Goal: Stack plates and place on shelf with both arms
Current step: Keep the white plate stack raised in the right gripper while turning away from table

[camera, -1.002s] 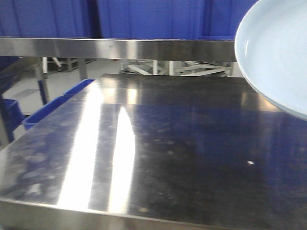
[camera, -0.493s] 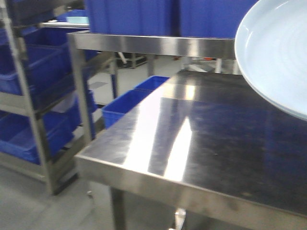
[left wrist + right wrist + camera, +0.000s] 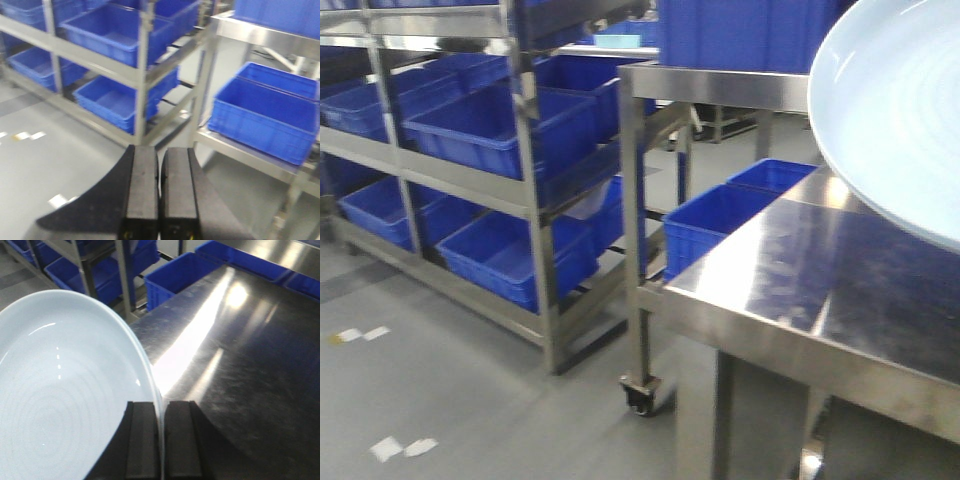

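Right gripper [image 3: 161, 440]: clamped on plate [image 3: 65, 400] rim; plate extends to its left, over table [image 3: 240, 350].
Left gripper [image 3: 160, 190]: jaws together, empty.

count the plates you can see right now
1: one plate, clamped by its rim in the right end effector, showing at the front view's upper right. The left end effector holds none. A second could be hidden stacked under it.
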